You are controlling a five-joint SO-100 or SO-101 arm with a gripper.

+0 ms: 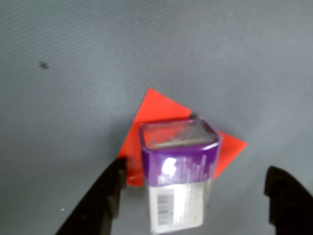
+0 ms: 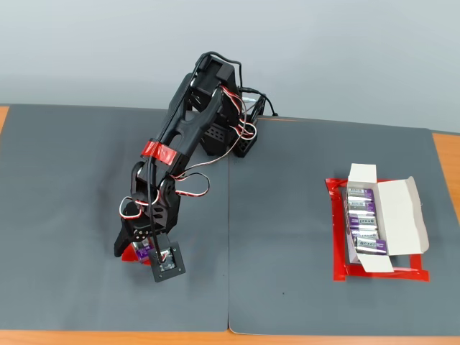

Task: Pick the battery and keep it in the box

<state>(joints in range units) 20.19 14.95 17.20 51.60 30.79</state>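
Wrist view: battery (image 1: 178, 178) lies flat bottom centre of frame on a red patch (image 1: 161, 110), purple upper band, white label w/ barcode below, silvery end facing cam. Gripper (image 1: 195, 208) is spread wide, one black finger (image 1: 100, 200) lower left just beside the battery, other finger (image 1: 288, 200) lower right well apart from it; nothing held, no contact I can confirm. Step in hand looks like the grasp. To do it well imo: battery sits nearer the lower-left finger, so shift a bit toward that side to centre it before closing, else the near finger shoves it aside first. It's lying flat, so it won't tip easily; stay at this height so the pads land on the flat sides around the label, then close slow. Fixed view: arm (image 2: 190, 136) folds down to lower left of frame, battery (image 2: 144, 250) only partly seen as purple under the gripper (image 2: 147, 253), can't judge finger gap from here. Box (image 2: 384, 219) sits right of frame, well apart from the arm, on a red taped rectangle (image 2: 338, 237), side flap open to the right, end tabs up. Inside: row of purple batteries (image 2: 363, 221), looks like 5, packed side by side top to bottom; free slot not clear from this angle, so check room before the drop.
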